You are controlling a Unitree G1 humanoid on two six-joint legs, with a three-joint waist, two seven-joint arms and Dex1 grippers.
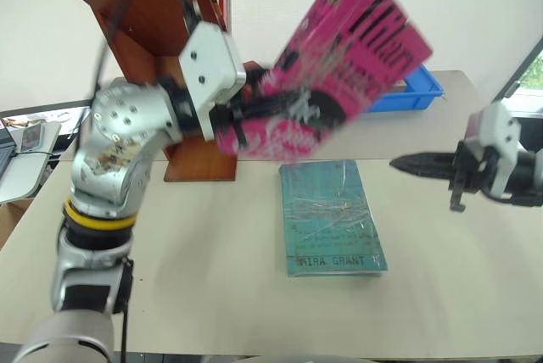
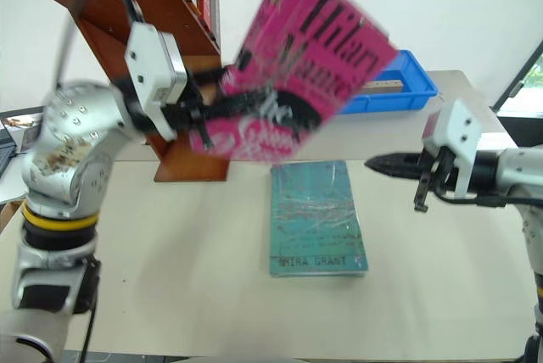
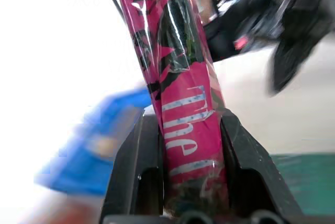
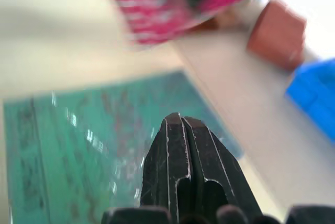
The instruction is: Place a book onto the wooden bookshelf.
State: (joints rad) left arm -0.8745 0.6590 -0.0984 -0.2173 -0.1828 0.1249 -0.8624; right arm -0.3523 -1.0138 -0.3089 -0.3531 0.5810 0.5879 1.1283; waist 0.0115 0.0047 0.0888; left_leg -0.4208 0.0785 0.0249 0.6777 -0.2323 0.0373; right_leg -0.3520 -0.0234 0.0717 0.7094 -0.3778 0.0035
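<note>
The left gripper point(image 1: 246, 121) squeezes the pink book point(image 1: 339, 66), holding it up right of the wooden bookshelf point(image 1: 153, 41); the right gripper point(image 2: 377, 162) is pressed together, empty.

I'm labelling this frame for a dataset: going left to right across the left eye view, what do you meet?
Reddish-brown wooden bookshelf → left gripper → bright pink glossy book it clamps → shut right gripper.

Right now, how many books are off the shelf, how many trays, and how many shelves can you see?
Books off the shelf: 2 (pink book held up by the left pincer, teal book flat on the table)
Blue trays: 1
Wooden bookshelves: 1
Total: 4
</note>
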